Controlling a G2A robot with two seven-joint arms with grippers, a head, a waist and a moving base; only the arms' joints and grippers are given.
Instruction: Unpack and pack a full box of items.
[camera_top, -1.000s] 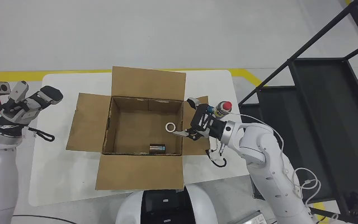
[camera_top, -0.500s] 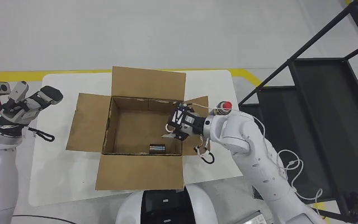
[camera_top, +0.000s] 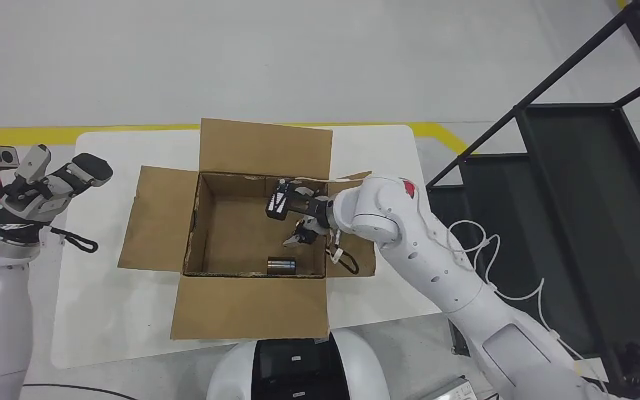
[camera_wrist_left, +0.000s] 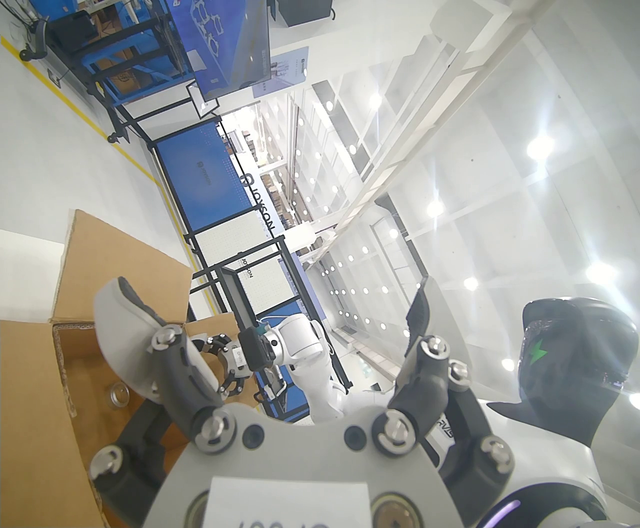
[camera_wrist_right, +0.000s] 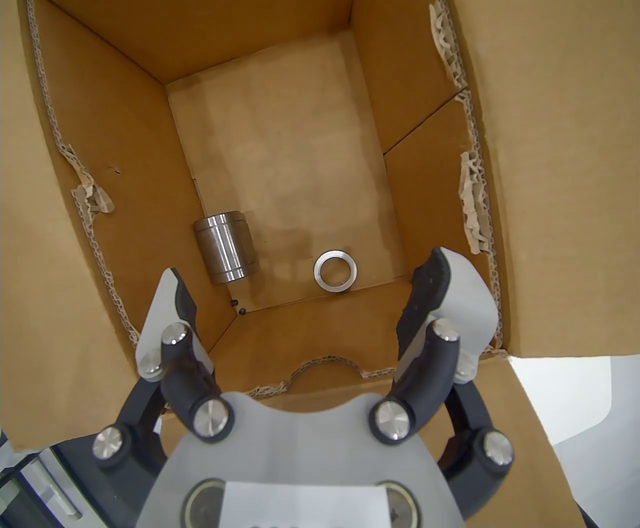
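Observation:
An open cardboard box stands mid-table with its flaps spread. On its floor lie a steel cylinder on its side and a flat metal ring a short way from it. My right gripper hangs open and empty inside the box's right end, above the ring. From above, that gripper covers the ring, and the cylinder lies by the near wall. My left gripper is open and empty, tilted upward, at the table's left edge, well clear of the box.
A red-capped item stands on the table right of the box, mostly hidden by the right arm. Black metal stairs rise just past the table's right side. Bare white table lies left of the box.
The right gripper has moved left from over the box's right flap to inside the box, now covering the ring in the top view. The left arm has not moved.

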